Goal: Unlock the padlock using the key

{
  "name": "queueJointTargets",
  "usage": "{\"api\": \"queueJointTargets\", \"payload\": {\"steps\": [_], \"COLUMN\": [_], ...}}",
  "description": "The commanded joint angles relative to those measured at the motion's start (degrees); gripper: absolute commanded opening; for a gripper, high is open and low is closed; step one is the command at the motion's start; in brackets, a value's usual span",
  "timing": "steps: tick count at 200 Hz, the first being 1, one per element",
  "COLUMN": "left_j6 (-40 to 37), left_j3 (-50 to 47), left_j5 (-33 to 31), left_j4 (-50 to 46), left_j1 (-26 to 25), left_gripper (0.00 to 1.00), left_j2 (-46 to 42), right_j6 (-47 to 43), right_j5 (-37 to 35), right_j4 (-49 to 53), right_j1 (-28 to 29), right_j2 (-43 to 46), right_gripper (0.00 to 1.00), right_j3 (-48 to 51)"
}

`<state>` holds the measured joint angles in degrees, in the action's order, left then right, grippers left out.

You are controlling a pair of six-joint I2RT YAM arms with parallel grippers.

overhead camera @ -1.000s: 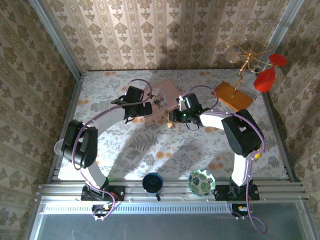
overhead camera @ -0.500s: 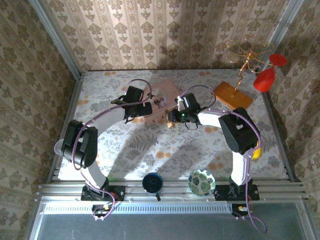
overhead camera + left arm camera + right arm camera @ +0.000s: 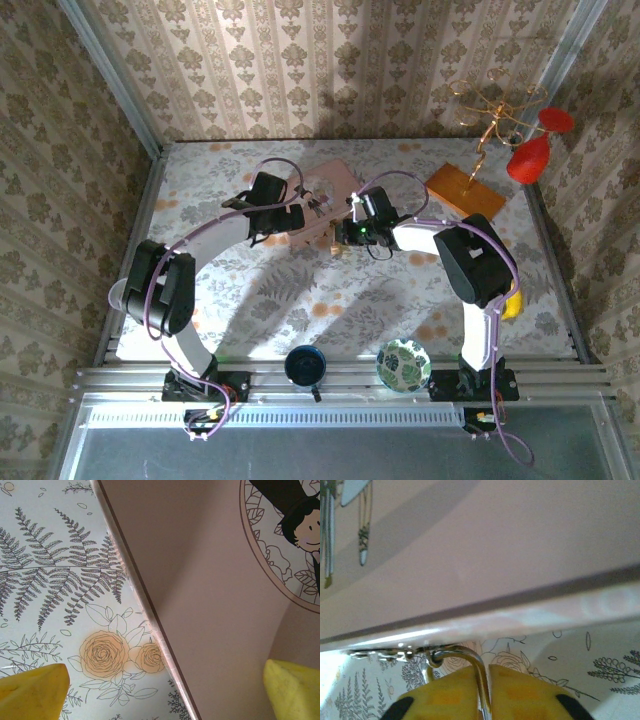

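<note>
Two hands meet at the pink box (image 3: 335,182), which lies toward the far middle of the floral surface (image 3: 250,300). The left hand (image 3: 292,217) is spread wide across the box's left side: one yellow finger (image 3: 32,692) hangs over the surface, the other over the lid. The right hand (image 3: 485,682) is closed on the padlock (image 3: 478,672), pinching its thin silvery shackle between yellow fingers just beside the box's near edge. The padlock's body cannot be made out.
</note>
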<state>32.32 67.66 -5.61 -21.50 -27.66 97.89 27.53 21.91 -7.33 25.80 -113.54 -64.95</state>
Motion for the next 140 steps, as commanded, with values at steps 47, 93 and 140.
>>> {"api": "queueJointTargets", "payload": {"steps": [47, 93, 140], "left_j6": [-0.3, -0.2, 0.2], "left_j3": [-0.2, -0.8, -1.9], "left_j5": [-1.1, -1.4, -0.9], "left_j4": [-3.0, -3.2, -2.4], "left_j1": [0.4, 0.5, 0.5], "left_gripper": [1.0, 1.0, 1.0], "left_j2": [1.4, 1.2, 0.6], "right_j6": [6.5, 12.6, 18.0], "right_j5": [-1.6, -2.3, -3.1], "right_j4": [-3.5, -5.0, -8.6], "right_j1": [0.2, 0.2, 0.2], "right_j2": [1.2, 2.7, 2.6], "right_gripper": [0.0, 0.0, 0.0], "right_j3": [2.4, 4.6, 6.5]}}
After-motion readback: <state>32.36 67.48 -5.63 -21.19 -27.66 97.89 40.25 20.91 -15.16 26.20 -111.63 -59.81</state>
